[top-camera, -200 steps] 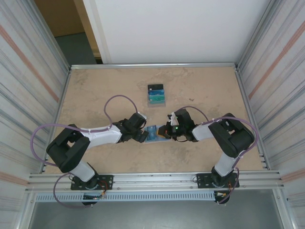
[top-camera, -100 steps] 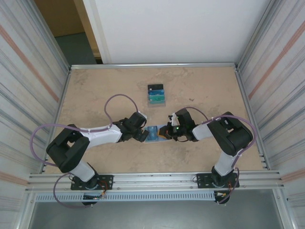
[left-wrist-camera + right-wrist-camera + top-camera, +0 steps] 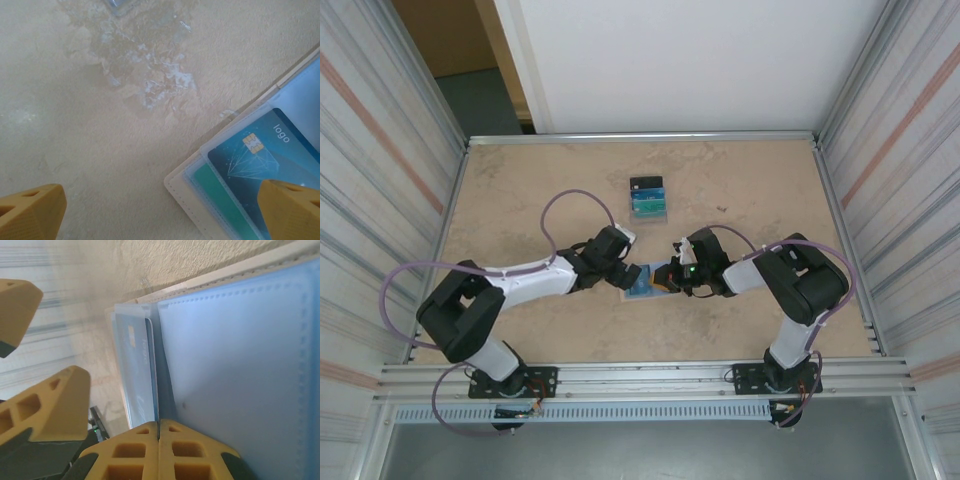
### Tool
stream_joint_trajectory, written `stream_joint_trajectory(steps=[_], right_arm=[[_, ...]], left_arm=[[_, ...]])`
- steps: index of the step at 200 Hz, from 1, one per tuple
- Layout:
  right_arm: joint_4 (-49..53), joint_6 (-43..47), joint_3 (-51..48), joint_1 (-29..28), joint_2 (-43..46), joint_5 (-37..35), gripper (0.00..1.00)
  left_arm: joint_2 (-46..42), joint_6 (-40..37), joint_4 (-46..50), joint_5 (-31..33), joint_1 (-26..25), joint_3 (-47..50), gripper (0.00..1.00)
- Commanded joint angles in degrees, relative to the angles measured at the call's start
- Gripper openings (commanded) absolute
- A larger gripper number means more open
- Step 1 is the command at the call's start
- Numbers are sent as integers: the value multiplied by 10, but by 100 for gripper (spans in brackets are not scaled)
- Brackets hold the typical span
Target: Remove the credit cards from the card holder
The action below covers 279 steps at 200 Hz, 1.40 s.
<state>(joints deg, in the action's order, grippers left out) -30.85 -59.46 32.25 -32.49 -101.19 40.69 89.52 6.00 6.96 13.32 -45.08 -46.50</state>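
Left wrist view: two credit cards are still inside the open card holder (image 3: 181, 183), beside the wide-apart left claw (image 3: 160, 207); the right claw (image 3: 158, 430) is closed.

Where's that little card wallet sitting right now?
Seen from above, the card holder lies open mid-table, between the left gripper and the right gripper, nearer the arms' bases than the small pile behind it.
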Motion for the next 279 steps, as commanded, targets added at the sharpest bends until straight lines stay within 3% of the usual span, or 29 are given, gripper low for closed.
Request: stream_joint_trajectory(steps=[1, 279], right_arm=[[11, 9, 10, 0, -15, 5, 0], [29, 17, -11, 13, 26, -10, 4]], left_arm=[[18, -8, -2, -18, -4, -9, 99], [46, -37, 26, 21, 8, 6, 99]])
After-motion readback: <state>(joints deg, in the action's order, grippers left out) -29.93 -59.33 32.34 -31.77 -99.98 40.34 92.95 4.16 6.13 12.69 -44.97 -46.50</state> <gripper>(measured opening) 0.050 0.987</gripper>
